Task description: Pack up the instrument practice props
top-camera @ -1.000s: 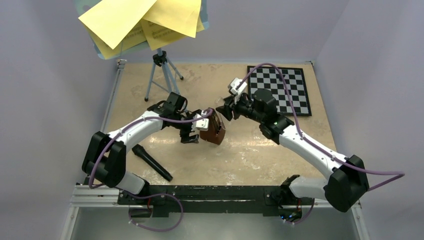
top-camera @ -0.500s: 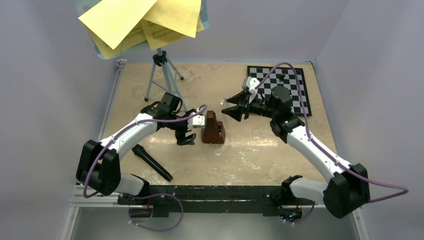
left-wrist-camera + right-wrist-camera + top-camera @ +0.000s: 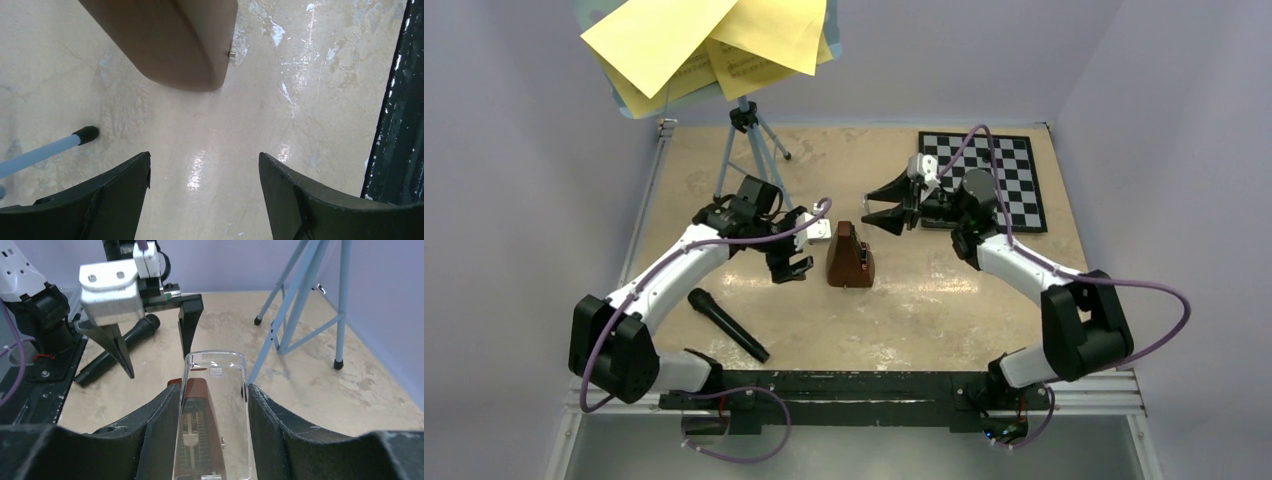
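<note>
Metronome (image 3: 850, 260): stands upright on the desk (image 3: 944, 310), narrow end up, between the two pincers.
Right pincer (image 3: 886, 205): clamped on a clear cover (image 3: 212, 415), a finger pressed to each long side. It sits behind and to the right of the metronome, apart from it.
Cover's long axis: runs upright across the fingers, rounded end up. The metronome's face shows through it, so from the wrist the two look roughly lined up.
Left pincer (image 3: 792, 265): wide open and empty, just beside the metronome on its left, not touching.
Nearer arm: the left, though the right carries the piece.
Coming move, I'd guess: fitting the cover onto the metronome's front, which means bringing it forward, left and down.
Music stand (image 3: 749, 150): behind and left of the metronome, with yellow pages (image 3: 684, 40) on its tray.
</note>
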Motion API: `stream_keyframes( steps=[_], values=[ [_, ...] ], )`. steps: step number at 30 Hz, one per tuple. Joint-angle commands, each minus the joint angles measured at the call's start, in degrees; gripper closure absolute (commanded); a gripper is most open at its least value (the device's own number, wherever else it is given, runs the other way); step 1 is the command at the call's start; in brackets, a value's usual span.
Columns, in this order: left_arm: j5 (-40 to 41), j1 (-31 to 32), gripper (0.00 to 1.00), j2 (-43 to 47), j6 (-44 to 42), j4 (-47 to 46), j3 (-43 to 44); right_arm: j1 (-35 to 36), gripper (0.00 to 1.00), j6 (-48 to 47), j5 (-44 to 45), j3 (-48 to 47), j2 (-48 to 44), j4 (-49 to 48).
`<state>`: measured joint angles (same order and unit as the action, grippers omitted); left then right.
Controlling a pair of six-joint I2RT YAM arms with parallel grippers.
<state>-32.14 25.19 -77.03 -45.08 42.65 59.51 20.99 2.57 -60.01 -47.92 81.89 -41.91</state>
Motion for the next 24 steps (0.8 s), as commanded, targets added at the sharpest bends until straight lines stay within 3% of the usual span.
stream_keyframes(
  steps=[1,13,24],
  values=[
    [1.65,-0.07,0.16,-0.14,0.99,2.72,3.81,0.52,1.00,1.42,-1.87,1.88,2.62,-14.47],
    [2.04,-1.45,0.16,-2.21,-1.15,4.85,6.38,2.09,1.00,0.40,-5.73,4.18,7.03,-23.21],
    [0.75,-3.28,0.16,-3.03,-2.43,5.23,6.97,3.93,1.00,-1.90,-3.57,5.17,8.62,-18.16]
  ],
)
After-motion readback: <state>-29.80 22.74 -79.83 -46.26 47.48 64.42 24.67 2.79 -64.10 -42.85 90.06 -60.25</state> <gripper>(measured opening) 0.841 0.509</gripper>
